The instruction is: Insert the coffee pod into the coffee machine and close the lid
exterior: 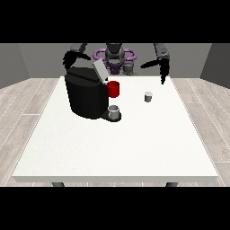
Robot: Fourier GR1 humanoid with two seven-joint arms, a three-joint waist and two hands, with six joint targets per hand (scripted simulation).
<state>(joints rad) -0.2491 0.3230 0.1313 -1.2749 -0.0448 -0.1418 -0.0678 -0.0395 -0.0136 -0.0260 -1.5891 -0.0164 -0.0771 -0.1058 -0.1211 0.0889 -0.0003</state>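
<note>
Cup (115,112) under coffee machine (86,95); right-side hand (163,68) hangs fingers-down above table (117,148).

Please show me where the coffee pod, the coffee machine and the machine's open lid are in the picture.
coffee pod (148,96): front view, on its side wall.
coffee machine (85,96): front view, on the black body's front face.
lid (100,70): front view, on the raised grey flap.

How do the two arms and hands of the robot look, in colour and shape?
Both arms are dark grey and made of blocky segments. Each ends in a black hand: the hand at the view's left and the hand at the view's right. No cables or markings are visible.
</note>
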